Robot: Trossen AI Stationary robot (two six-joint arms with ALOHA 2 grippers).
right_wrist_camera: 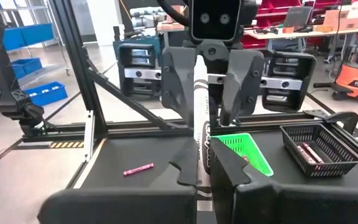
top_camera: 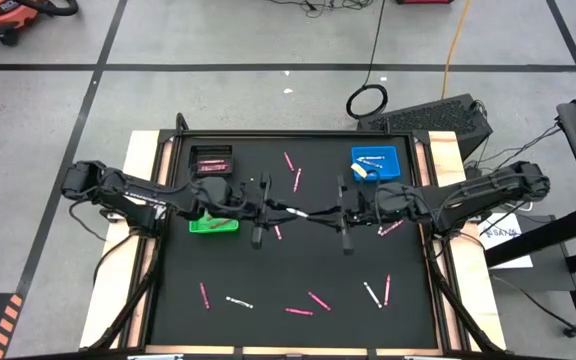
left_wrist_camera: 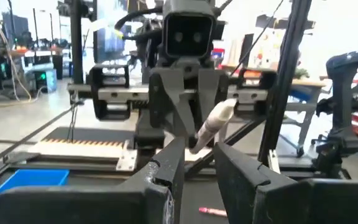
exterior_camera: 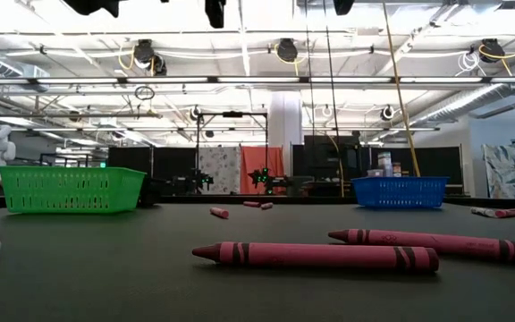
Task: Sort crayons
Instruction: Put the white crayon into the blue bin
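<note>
Above the middle of the black mat, my two grippers face each other tip to tip. My right gripper [top_camera: 320, 213] is shut on a white crayon [top_camera: 295, 211] that sticks out toward my left gripper [top_camera: 278, 210]. My left gripper is open, and its fingers [right_wrist_camera: 180, 81] stand apart on either side of the crayon's free end [right_wrist_camera: 199, 71]. Several pink crayons [top_camera: 319, 300] and white crayons [top_camera: 239, 300] lie scattered flat on the mat. A black tray [top_camera: 211, 160] holds pink crayons and a blue tray [top_camera: 373, 162] holds white ones. My right gripper pinches the white crayon near one end [right_wrist_camera: 202, 146] between its two fingers. The fingers come level from the table's right side and lie along the crayon. The crayon is lifted clear of the mat and reaches out toward my left gripper.
A green tray [top_camera: 213, 225] sits on the mat under my left arm. Two long pink crayons [exterior_camera: 316, 257] lie close to the low camera. The mat ends in a dark raised frame [top_camera: 298, 133], with wooden boards on both sides. There is free mat between the scattered crayons near the front edge.
</note>
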